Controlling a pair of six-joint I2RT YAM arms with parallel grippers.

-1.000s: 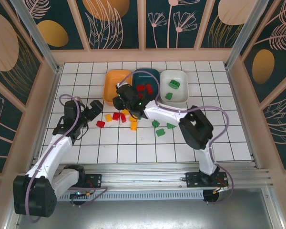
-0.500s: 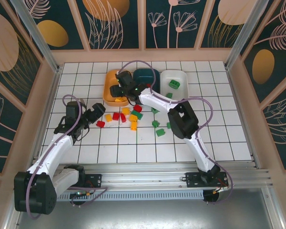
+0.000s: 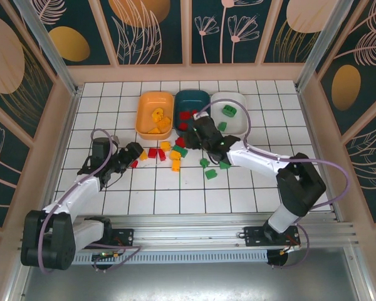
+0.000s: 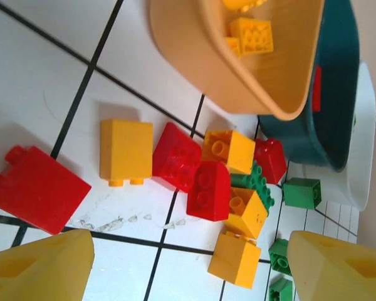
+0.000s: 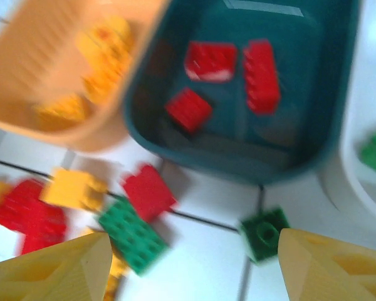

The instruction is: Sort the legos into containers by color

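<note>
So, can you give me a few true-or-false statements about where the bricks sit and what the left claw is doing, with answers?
1. The teal bowl holds red bricks. True.
2. The orange bowl holds green bricks. False: it holds yellow bricks.
3. The white bowl holds green bricks. True.
4. Every brick is in a bowl. False: loose bricks in red, yellow and green lie on the tiled table.
5. The left gripper clamps a red brick. False: its fingers stand apart with nothing between them.
</note>
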